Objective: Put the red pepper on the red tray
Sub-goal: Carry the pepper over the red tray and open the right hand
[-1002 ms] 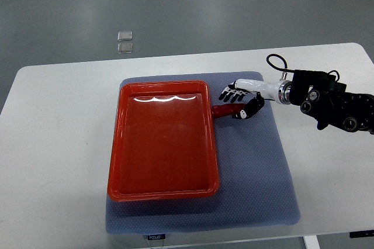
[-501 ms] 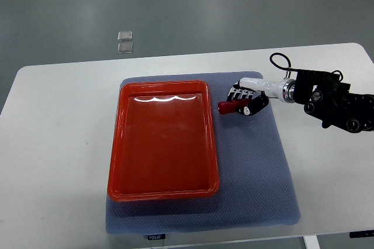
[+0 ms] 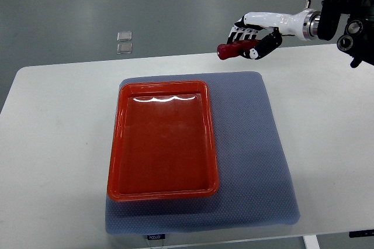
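Top view: single camera, looking steeply down on the work.
Right hand (image 3: pixel 252 37): fingers wrapped round the red pepper (image 3: pixel 231 49), arm entering from the picture's right edge; hand raised clear of the surface, up beyond the far right corner of the mat.
Red pepper: held in the air, its red end sticking out of the hand toward the picture's left; touching neither mat nor tray.
Red tray (image 3: pixel 125 144): nothing in it; lying on the left half of the blue-grey mat (image 3: pixel 251 144).
Surface (image 3: pixel 52 144): white, carrying mat and tray.
Left arm: not showing.
Step in hand: judged as carry, pepper lifted, not yet over the tray.
Next move: travel left and toward the near side until above the tray's floor, lower, then release the fingers.
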